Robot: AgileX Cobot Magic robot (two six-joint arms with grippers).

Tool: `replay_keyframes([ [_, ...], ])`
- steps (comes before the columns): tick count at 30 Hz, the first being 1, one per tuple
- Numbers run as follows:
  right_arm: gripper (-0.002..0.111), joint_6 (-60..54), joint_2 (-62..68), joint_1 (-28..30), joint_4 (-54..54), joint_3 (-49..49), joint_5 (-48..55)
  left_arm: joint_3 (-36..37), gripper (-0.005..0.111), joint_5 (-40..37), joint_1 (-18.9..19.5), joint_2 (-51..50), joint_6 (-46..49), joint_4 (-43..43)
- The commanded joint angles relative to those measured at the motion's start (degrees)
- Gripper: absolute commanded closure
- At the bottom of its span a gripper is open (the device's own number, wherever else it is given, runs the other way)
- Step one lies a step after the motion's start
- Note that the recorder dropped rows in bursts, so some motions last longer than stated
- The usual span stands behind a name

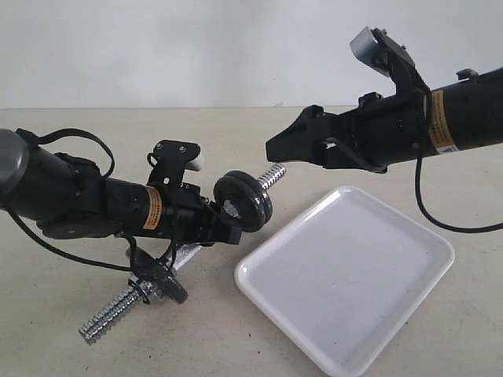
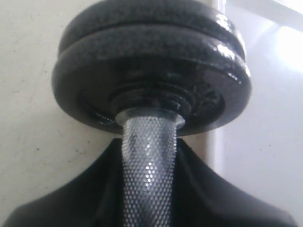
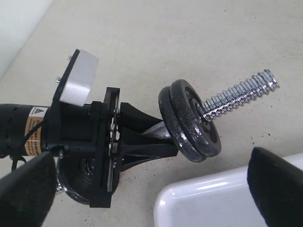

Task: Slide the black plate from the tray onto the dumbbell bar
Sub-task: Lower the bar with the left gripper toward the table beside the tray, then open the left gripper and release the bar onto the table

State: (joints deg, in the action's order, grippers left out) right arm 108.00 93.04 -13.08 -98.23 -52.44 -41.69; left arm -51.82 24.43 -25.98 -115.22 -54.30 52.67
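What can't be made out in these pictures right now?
Left wrist view: the dumbbell bar beyond the two black discs, which block it.
Right wrist view: the right tool, its fingertips blurred and cut off by the bottom edge; the tray, cut off likewise; the lower disc, mostly behind the left arm.
All views: which of the two like discs is the task's plate.

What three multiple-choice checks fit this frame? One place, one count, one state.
1. The left gripper holds the dumbbell bar at: A) knurled middle B) threaded tip C) nowhere
2. Count of black discs at the bar's raised end: A) one B) two C) four
3. The right gripper is: A) open, empty B) shut on the bar C) shut on a disc
Key: 1A, knurling runs between the fingers in the left wrist view; 2B, two rims show side by side; 3A, its fingers stand wide apart, gripping nothing.
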Motion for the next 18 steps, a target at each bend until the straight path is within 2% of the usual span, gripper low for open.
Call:
replay_keyframes([
  [1, 0.008, -0.8, -0.35, 0.52, 0.26, -0.3, 0.1, -1.58, 0.074, 11.4, 0.08, 1.93, -0.28, -2.29],
  [4, 0.008, -0.8, -0.35, 0.52, 0.26, -0.3, 0.1, -1.58, 0.06, 11.14, 0.08, 1.93, -1.61, -2.29],
  [18, 0.008, -0.8, -0.35, 0.52, 0.26, -0.3, 0.1, -1.58, 0.059, 11.05, 0.08, 1.93, -1.61, -1.21],
])
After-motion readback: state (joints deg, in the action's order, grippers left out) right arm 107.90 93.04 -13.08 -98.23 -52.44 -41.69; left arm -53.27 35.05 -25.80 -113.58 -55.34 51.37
